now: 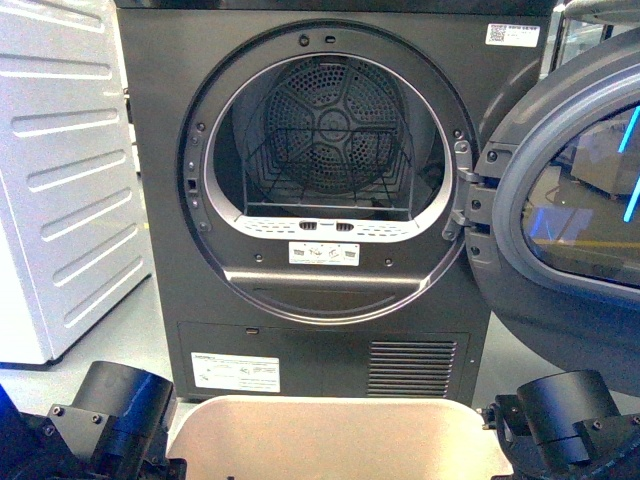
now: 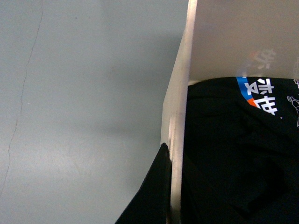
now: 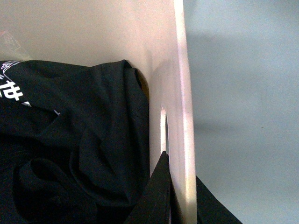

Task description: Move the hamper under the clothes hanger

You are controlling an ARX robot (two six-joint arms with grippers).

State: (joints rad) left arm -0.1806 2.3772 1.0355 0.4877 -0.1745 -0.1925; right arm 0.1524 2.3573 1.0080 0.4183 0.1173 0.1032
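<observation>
The beige hamper [image 1: 330,440] sits at the bottom of the front view, right before the grey dryer. My left gripper [image 2: 172,186] is shut on the hamper's side wall [image 2: 180,93], one finger outside and one inside. My right gripper [image 3: 180,191] is shut on the opposite wall [image 3: 182,102] by its handle slot [image 3: 163,128]. A black T-shirt [image 3: 70,154] with printed lettering lies inside the hamper; it also shows in the left wrist view [image 2: 233,149]. The clothes hanger is out of view.
The dark grey dryer [image 1: 310,200] stands directly ahead, its drum open and its round door [image 1: 570,210] swung out to the right. A white appliance [image 1: 65,170] stands at the left. Grey floor [image 2: 84,102] lies beside the hamper on both sides.
</observation>
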